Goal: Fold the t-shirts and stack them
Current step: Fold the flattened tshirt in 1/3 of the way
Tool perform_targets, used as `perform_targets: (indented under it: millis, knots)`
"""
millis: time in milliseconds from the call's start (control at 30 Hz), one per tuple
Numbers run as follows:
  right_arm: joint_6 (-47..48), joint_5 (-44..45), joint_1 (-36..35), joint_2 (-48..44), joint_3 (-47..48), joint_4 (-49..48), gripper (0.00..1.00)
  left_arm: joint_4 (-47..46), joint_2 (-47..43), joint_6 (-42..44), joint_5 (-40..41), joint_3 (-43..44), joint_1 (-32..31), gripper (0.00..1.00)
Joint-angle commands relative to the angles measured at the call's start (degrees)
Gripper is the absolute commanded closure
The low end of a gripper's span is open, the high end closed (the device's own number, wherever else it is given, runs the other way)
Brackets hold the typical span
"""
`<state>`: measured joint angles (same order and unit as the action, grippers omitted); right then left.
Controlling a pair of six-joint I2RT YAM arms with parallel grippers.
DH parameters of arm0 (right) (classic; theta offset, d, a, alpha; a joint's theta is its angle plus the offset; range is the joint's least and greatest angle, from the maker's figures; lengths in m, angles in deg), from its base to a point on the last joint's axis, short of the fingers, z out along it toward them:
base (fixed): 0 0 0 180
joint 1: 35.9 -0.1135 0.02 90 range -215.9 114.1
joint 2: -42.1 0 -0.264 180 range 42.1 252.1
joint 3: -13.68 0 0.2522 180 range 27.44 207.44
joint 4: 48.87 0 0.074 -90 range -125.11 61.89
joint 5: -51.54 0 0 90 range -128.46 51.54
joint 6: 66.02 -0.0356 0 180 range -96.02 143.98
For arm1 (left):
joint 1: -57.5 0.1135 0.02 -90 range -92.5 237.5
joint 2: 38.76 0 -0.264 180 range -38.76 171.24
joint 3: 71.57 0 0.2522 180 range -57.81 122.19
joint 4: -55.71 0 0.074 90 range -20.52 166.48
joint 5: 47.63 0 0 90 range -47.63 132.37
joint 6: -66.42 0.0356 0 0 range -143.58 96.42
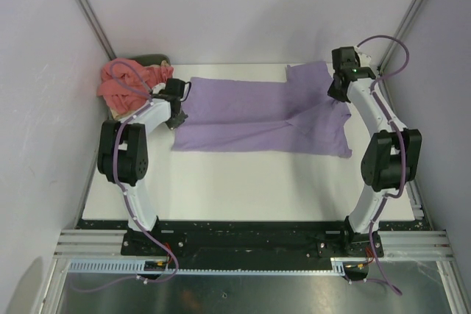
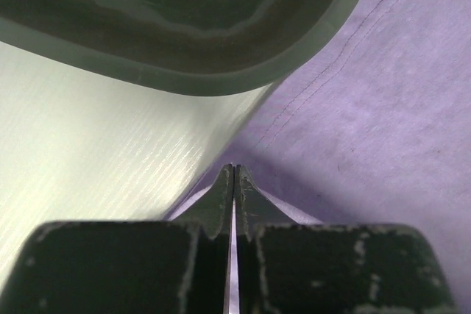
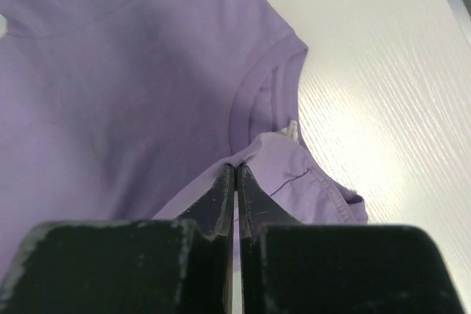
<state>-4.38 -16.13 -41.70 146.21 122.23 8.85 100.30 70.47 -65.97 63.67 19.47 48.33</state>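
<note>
Both grippers are clamped down. The left gripper (image 2: 234,176) has its jaws pressed together on the hem edge of the lavender t-shirt (image 1: 257,115). The right gripper (image 3: 235,176) is pinching a little ridge of the same shirt right by the collar (image 3: 257,99). So that's one arm on each end, with the shirt lying lengthwise across the white table (image 1: 243,189), mostly flat.

Looks to me like the grab for a fold is made and the lift has started on the right. My guess is both ends need to move together and travel the same way, or the cloth twists or slips out.

Room-wise, there's plenty of bare table on the near side and not much at the back. The left pinch sits just beside the dark bin (image 2: 221,71), which has a pink shirt (image 1: 129,82) heaped in it, so that side is tight. The right end is close to the table's side edge too.
</note>
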Motion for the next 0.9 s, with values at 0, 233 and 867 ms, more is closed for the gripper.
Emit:
perform_targets:
  millis: [0,233,867]
  knots:
    - [0.65,3.63,-1.41,4.23,5.47,1.32,1.0,-0.52,0.0,1.26,2.12,2.96,0.47,1.0]
    - [0.14,4.88,-1.78,7.07,5.42,2.15,1.0,-0.65,2.17,2.33,2.18,5.68,0.47,1.0]
    - [-1.06,4.35,-0.18,4.91,-0.92,0.24,1.0,-0.64,5.99,4.68,1.29,10.61,0.47,0.99]
